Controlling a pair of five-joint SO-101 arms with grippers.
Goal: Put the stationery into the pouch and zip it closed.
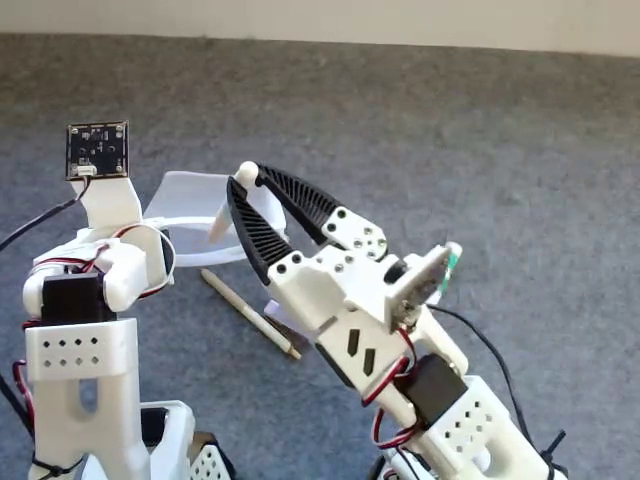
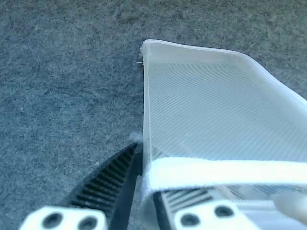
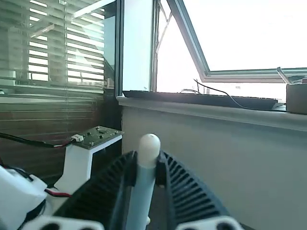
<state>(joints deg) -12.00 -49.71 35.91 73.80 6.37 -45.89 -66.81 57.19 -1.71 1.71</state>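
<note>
Nearest me in the high view, a pencil [image 1: 248, 312] lies loose on the grey surface [image 1: 480, 150], slanting from 10 to 4 o'clock. It is at 6 o'clock from my right pincer [image 1: 246, 180]. That pincer is clamped narrow on a white pen [image 3: 149, 143], whose rounded tip pokes out beyond the fingertips. Just at its 9 o'clock is the translucent pouch [image 1: 190, 200], one edge pinched tight in my left pincer [image 2: 146, 191], its mesh body stretching away beyond.
</note>
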